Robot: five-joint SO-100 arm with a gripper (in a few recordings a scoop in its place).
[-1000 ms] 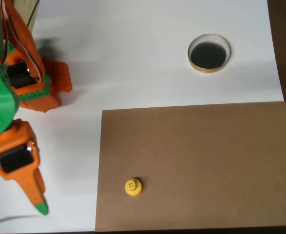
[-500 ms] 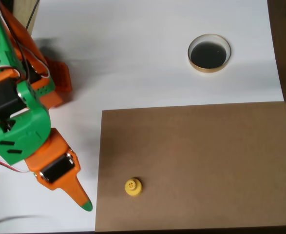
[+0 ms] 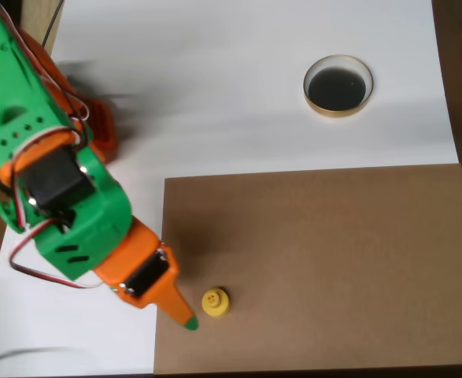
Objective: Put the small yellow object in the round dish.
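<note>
1. approach step in hand: jaws (image 3: pixel 185 319) low at the left of the overhead view, green tip just beside the small yellow object (image 3: pixel 215 302); apart or together, cannot tell.
2. sits untouched on the brown board (image 3: pixel 317 268), well apart from the round dish (image 3: pixel 338 85) up right on the white worktop (image 3: pixel 215 87).
3. next, by judgement: straddle, close, lift, carry up right.
4. one yellow object, one dish, one board.

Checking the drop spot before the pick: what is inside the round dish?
The round dish shows only its dark glossy inside within the pale rim; nothing lies in it. The small yellow object sits on the brown board.
</note>
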